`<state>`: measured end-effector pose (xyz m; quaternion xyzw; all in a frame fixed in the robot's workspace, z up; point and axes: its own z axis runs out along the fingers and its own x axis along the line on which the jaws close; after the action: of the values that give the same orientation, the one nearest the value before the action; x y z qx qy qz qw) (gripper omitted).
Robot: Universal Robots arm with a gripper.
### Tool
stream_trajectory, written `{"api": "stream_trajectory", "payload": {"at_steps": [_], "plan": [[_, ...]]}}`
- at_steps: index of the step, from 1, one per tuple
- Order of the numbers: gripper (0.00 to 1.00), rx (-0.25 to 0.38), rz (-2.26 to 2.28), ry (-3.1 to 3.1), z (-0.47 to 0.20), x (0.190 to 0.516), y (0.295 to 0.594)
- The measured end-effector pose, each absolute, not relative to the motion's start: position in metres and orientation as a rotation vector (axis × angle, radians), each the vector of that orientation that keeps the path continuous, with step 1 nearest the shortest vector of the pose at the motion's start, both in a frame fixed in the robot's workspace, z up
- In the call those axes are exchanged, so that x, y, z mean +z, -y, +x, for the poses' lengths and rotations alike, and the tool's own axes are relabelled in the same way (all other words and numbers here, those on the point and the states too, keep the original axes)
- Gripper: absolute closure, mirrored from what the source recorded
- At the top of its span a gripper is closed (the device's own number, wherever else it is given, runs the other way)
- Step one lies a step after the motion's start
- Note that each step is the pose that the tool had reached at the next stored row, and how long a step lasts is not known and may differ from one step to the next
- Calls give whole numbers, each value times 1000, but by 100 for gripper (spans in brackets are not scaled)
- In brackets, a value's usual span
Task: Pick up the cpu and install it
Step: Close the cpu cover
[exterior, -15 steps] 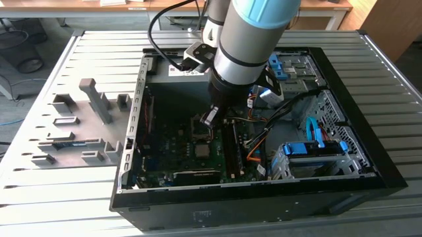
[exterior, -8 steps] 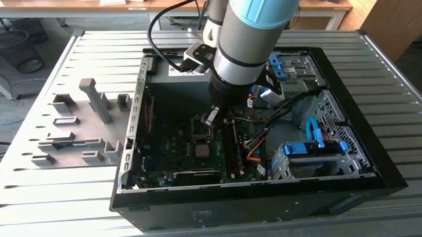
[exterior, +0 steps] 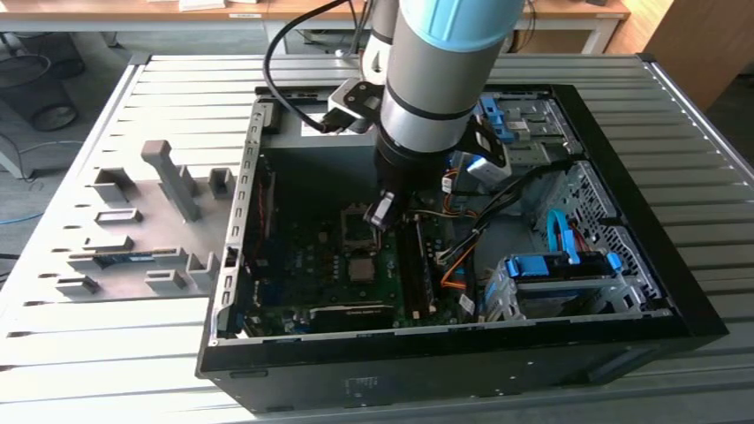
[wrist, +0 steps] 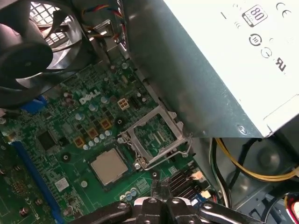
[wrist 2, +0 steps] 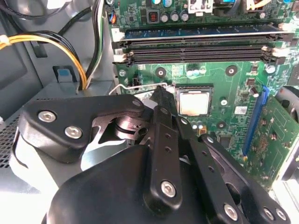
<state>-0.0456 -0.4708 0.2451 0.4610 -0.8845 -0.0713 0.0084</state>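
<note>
Fingers (wrist 2: pixel 161 122) are pinched together with nothing between them, as far as I can tell. Their tips hang just above the green motherboard (wrist: pixel 70 116) inside the open black computer case (exterior: pixel 471 358), which lies on the grey slatted tabletop (exterior: pixel 141 97). The small, flat, square cpu with the silvery-grey metal face (wrist: pixel 109 166) is already down in its socket and sits level, so I'd say the drop-in part is done. The hinged dark metal socket frame (wrist: pixel 140 125) is flipped up beside it, on the big grey power-supply box (wrist: pixel 210 70) side, which is why the chip is bare. In the second wrist view the tips sit right by the thin wire lever (wrist 2: pixel 135 87) at the socket's edge (touching or not, can't tell). They're beside the cpu rather than over it, so my guess is this is about the latch, not the chip.
</note>
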Motion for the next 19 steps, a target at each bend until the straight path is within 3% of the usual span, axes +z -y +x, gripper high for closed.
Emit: {"api": "stream_trajectory", "payload": {"at_steps": [5, 19], "plan": [[90, -336, 1457, 2785, -46, 244, 471], [90, -342, 1435, 2799, -39, 229, 465]]}}
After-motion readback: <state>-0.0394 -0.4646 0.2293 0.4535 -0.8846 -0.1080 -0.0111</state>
